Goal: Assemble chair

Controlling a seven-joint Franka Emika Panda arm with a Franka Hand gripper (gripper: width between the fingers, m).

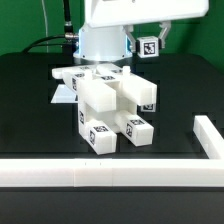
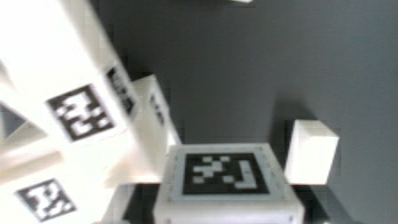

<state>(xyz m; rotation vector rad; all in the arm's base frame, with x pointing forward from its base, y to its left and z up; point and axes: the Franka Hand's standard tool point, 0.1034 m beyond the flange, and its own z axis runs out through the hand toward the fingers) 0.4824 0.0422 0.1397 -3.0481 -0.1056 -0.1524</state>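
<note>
The gripper [image 1: 149,40] is clenched on a small tagged chair part [image 1: 150,48], with the half-built chair [image 1: 110,103] standing below it and off to one side; if you lower off-line, the part may twist in the jaws or shove that chair aside.

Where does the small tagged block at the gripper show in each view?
Exterior view: the tagged block is near the top, toward the exterior view's right, at the gripper.
Wrist view: the tagged block is seen close up, tag facing the camera.
Shared landmark: the black table.
</note>
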